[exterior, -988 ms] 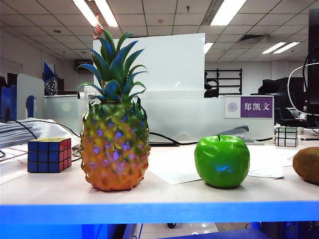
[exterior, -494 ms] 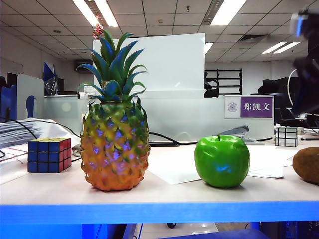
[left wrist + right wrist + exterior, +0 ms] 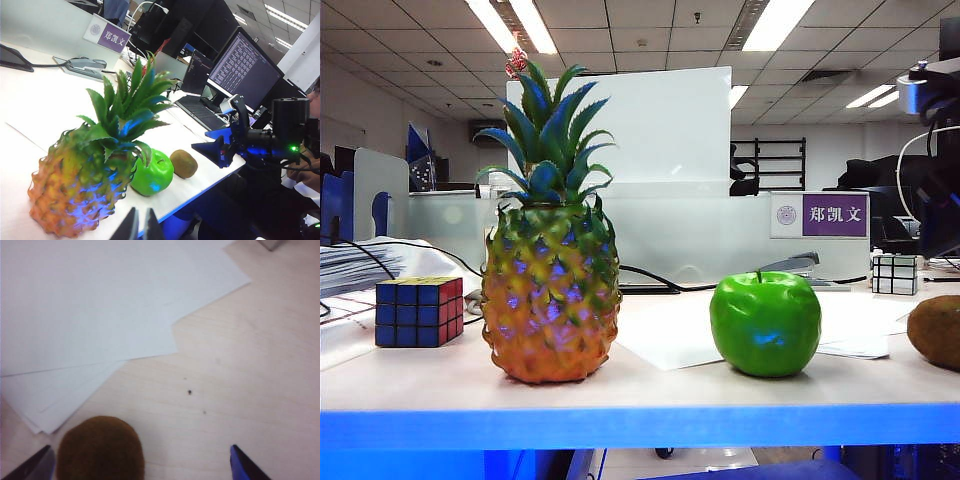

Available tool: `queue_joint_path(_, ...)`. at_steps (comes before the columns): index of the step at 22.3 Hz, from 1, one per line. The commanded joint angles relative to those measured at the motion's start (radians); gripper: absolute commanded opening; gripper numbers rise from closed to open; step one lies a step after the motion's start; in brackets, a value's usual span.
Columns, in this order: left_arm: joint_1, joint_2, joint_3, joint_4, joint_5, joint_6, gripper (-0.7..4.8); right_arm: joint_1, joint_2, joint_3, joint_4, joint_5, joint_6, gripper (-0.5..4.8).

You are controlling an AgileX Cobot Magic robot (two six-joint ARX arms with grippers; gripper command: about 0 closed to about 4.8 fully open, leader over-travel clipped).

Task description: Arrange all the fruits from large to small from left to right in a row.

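The right end effector (image 3: 140, 462) hangs over the right end of the surface (image 3: 240, 365) with its jaws spread wide and nothing between them; only the two blue fingertips (image 3: 242, 465) show in the right wrist view. The kiwi (image 3: 100, 450) lies below, between those tips but off-centre, close to one tip and well clear of the other. So the move turns on a small sideways shift to centre the gap over the fruit before coming down. How the kiwi's long axis lies across the jaws I cannot tell from that view, since only part of it shows; in the exterior view the kiwi (image 3: 934, 332) is cut by the right edge.

The left end effector (image 3: 140, 227) is held back near the surface's edge, just beside the pineapple (image 3: 85, 185); its dark fingertips stand close together with a thin gap and hold nothing. From it the kiwi (image 3: 183, 163) lies far off, past the apple (image 3: 152, 172), so the right arm is plainly the nearer one.

In the exterior view the row already reads pineapple (image 3: 550, 290), apple (image 3: 765, 325), kiwi from left to right, all resting on the surface (image 3: 650, 395). Judging by that, only the kiwi's place at the far right seems left to tidy.
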Motion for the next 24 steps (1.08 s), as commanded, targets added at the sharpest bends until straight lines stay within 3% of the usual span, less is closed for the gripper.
queue_joint_path(1,0.0,-0.002,0.004,0.016,0.007,0.001,0.31,0.001,0.002,0.002,-0.008,0.019,0.008,4.79)
queue_joint_path(10,0.0,-0.002,0.004,0.051,0.007,-0.013,0.31,0.001,0.096,0.0,-0.011,-0.025,0.036,4.79)
queue_joint_path(21,0.0,-0.002,0.004,0.053,0.019,-0.026,0.31,0.001,0.201,0.0,0.007,0.027,0.058,4.79)
queue_joint_path(22,0.0,-0.002,0.004,0.053,0.019,-0.026,0.31,0.001,0.201,0.0,0.007,0.027,0.058,4.63)
queue_joint_path(23,0.0,-0.002,0.004,0.053,0.019,-0.026,0.31,0.001,0.201,0.0,0.007,0.027,0.058,3.15)
queue_joint_path(24,0.0,-0.002,0.004,0.053,0.019,-0.026,0.31,0.001,0.201,0.0,0.007,0.027,0.058,2.54)
